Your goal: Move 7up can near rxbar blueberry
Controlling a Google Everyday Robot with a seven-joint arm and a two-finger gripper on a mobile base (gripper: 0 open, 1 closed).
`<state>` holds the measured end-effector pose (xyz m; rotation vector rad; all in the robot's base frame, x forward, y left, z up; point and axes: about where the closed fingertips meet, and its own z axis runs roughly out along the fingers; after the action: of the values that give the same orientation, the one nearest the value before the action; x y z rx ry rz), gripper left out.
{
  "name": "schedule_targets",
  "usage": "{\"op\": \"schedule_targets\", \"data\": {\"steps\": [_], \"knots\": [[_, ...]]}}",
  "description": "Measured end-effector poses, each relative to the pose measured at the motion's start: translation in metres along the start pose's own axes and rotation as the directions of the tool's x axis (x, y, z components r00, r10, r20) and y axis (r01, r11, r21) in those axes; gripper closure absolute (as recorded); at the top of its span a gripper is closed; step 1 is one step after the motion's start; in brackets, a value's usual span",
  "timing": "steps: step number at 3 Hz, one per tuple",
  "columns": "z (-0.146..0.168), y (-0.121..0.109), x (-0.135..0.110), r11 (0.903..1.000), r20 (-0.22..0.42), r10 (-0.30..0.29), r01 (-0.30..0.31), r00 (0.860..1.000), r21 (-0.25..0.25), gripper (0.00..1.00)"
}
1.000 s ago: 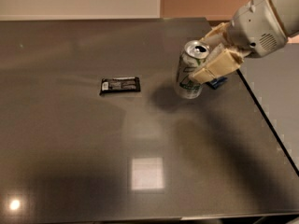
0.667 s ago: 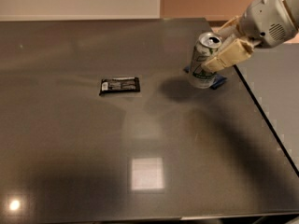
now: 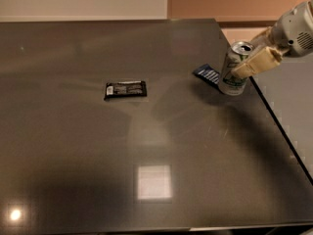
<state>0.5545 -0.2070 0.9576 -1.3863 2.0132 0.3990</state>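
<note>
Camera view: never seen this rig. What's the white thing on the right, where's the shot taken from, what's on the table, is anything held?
The white thing is a robot's single arm, reaching in from the right. At its tip is a two-finger pincer, closed around the 7up can. The can's base is at or just above the table; I can't tell which. There is only this one view, looking down on the table from a raised spot. Just left of the can, partly hidden behind it, lies the dark-blue rxbar blueberry. Further left, on its own, lies a black wrapper with white print.
</note>
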Motion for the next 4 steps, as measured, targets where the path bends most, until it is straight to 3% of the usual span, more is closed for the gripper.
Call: {"op": "schedule_targets", "data": {"steps": [1,3,4], "knots": [[0.001,-0.009,0.027,0.9981,-0.014,0.061,-0.061,0.998,0.009,1.00],[0.013,-0.026,0.057,0.9898,-0.016,0.143,-0.143,0.990,0.000,1.00],[0.019,-0.033,0.061,0.9879,0.003,0.155,-0.155,0.988,-0.010,0.83]]}}
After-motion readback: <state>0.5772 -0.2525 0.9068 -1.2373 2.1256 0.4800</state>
